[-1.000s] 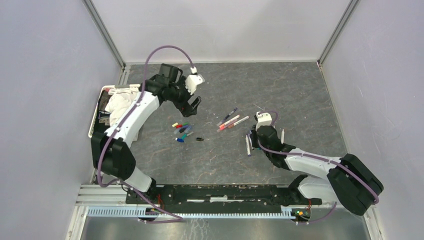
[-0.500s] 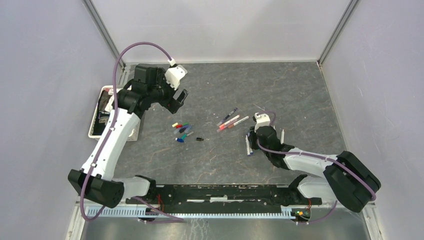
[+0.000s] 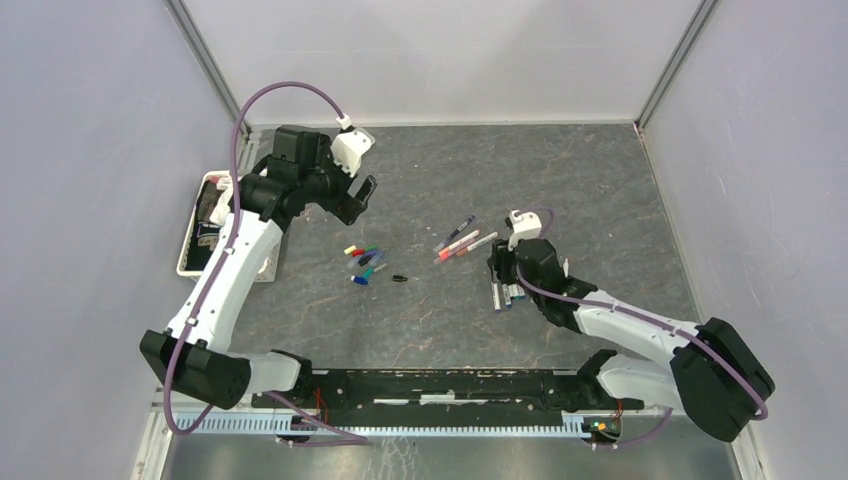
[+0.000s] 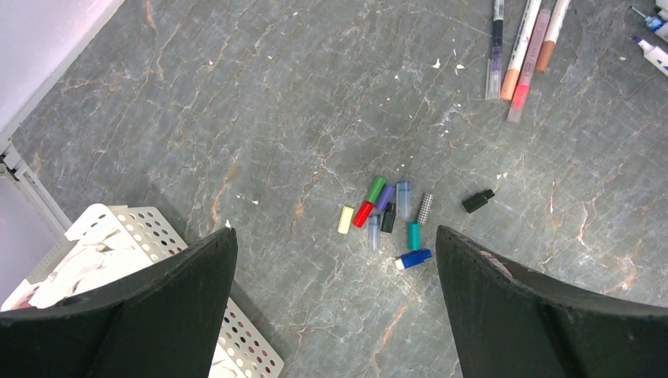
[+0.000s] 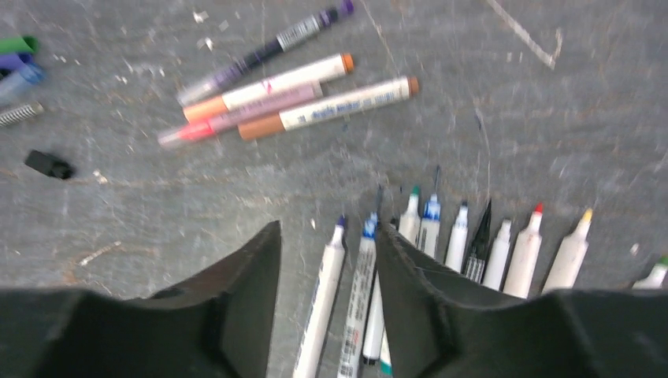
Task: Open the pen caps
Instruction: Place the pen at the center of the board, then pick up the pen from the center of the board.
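Several loose pen caps (image 4: 386, 216) in yellow, red, green, purple, teal and blue lie clustered on the table (image 3: 365, 262), with a black cap (image 4: 478, 201) a little to their right. My left gripper (image 4: 335, 231) hangs open high above and behind them (image 3: 358, 197), holding nothing. Four pens (image 5: 291, 87) with caps on lie side by side mid-table (image 3: 462, 241). A row of uncapped pens (image 5: 473, 244) lies by my right gripper (image 3: 497, 265). That gripper (image 5: 328, 228) stands open low over the row's left end, and two blue-tipped pens (image 5: 324, 291) lie flat between its fingers.
A white perforated basket (image 4: 161, 236) holding white cloth sits at the table's left edge (image 3: 192, 232). Grey walls enclose the table on three sides. Small white scraps dot the stone-patterned surface.
My left arm has pulled up and back to the left, away from the caps. My right gripper has opened and shifted slightly forward; a pen it held now lies in the row.
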Robot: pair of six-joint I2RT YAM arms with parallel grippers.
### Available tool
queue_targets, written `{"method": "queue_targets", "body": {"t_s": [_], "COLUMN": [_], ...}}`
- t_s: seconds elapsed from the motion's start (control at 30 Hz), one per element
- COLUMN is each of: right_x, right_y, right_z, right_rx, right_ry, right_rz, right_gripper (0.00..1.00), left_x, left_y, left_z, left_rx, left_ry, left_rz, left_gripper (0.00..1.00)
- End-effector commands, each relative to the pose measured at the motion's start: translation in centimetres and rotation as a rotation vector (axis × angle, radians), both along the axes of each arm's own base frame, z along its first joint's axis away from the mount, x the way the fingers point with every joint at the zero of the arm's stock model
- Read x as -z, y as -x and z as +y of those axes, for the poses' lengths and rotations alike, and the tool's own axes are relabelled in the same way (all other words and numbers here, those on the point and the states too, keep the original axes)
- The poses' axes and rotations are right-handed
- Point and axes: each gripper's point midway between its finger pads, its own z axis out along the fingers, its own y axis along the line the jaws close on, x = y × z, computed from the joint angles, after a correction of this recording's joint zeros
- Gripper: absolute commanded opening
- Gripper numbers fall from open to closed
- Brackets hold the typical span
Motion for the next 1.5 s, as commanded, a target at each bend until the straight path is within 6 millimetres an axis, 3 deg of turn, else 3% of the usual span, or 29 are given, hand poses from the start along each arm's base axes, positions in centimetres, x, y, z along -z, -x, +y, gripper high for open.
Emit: {"method": "queue_targets", "body": {"t_s": [0.0, 0.2, 0.33, 0.57, 0.7, 0.9, 1.17, 1.33, 1.47], "right_x": [-4.0, -3.2, -1.4, -0.5, 0.3, 3.1, 4.7, 5.0, 3.1], "right_y": [-2.6, -4.7, -4.1, -7.3, -7.8, -7.2, -6.1, -5.0, -5.4], "right_z": [1.5, 5.4, 8.0, 6.0, 4.9, 4.5, 3.9, 4.0, 4.2], "right_rx": [-0.033, -0.296, -0.583, -0.528, -0.531, -0.587, -0.573, -0.590, -0.596], "right_ry": [0.025, 0.071, 0.087, 0.171, 0.169, 0.140, 0.140, 0.112, 0.109], "right_rz": [-0.075, 0.019, 0.129, 0.113, 0.126, 0.192, 0.231, 0.242, 0.200], "right_gripper": [0.57, 0.76, 0.98, 0.98, 0.97, 0.95, 0.89, 0.80, 0.80], "left_x": [-2.4, -1.7, -1.9, -1.6, -1.5, -1.9, -2.3, -1.8, -1.8], "left_y": [-0.3, 0.3, 0.8, 1.2, 1.5, 1.7, 2.0, 2.0, 2.0], "left_z": [0.1, 0.1, -0.1, -0.3, -0.3, -0.5, -0.4, -0.5, -0.6], "left_rx": [-0.064, -0.053, -0.032, -0.017, -0.008, 0.001, 0.003, 0.006, 0.011], "left_ry": [0.059, 0.054, 0.064, 0.062, 0.064, 0.077, 0.075, 0.074, 0.083], "left_rz": [-0.040, -0.007, -0.001, 0.018, 0.022, 0.020, 0.004, 0.021, 0.025], "left_gripper": [1.00, 1.00, 1.00, 1.00, 1.00, 1.00, 1.00, 1.00, 1.00]}}
